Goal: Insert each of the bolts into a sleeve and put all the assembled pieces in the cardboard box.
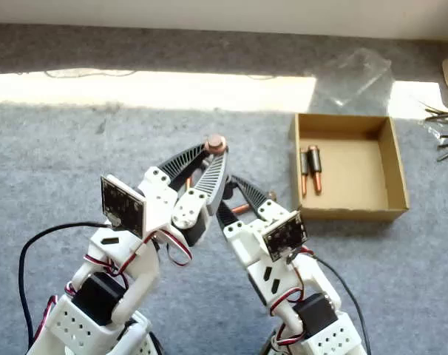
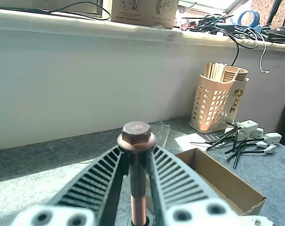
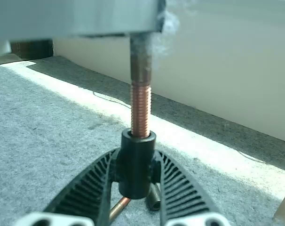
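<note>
My left gripper (image 1: 212,154) (image 2: 137,153) is shut on a copper bolt (image 1: 216,143) (image 2: 136,135), gripping the shank just under its hex head. My right gripper (image 3: 135,165) (image 1: 228,198) sits right beside it, shut on a black sleeve (image 3: 135,162). The bolt's threaded end (image 3: 140,109) enters the top of that sleeve. The cardboard box (image 1: 395,171) (image 2: 225,181) stands to the right and holds two assembled pieces (image 1: 310,169). A loose bolt (image 3: 118,207) and a loose sleeve (image 3: 154,202) lie on the carpet under the right gripper.
Grey carpet covers the table, with a sunlit strip along the far side. A clear plastic bag (image 1: 355,74) lies behind the box. Black cable ties (image 1: 443,133) and a beige basket (image 2: 218,100) sit at the far right by the wall.
</note>
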Available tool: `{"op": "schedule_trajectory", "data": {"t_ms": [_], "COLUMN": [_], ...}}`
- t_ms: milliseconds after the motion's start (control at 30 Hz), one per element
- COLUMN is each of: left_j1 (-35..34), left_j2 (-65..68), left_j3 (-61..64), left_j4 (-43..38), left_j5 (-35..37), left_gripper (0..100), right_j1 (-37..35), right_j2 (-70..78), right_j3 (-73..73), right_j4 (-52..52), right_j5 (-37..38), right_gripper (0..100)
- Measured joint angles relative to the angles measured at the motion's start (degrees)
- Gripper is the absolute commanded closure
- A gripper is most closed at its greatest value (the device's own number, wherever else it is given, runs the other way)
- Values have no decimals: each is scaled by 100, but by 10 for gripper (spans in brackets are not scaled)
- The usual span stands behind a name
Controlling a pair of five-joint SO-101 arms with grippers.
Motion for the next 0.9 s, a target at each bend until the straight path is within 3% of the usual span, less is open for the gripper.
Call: {"op": "schedule_trajectory", "data": {"t_ms": [300, 567, 900], "left_j1": [-9, -9, -9], "left_j2": [70, 1486, 1688], "left_j3": [-18, -879, -1011], "left_j4": [0, 484, 492], "left_j5": [0, 0, 0], "left_gripper": [993, 993, 993], "right_j1": [0, 9, 9], "right_j2": [0, 9, 9], "right_j3": [0, 0, 0], "right_j4": [0, 0, 0], "right_j5": [0, 0, 0], "right_gripper": [995, 995, 995]}}
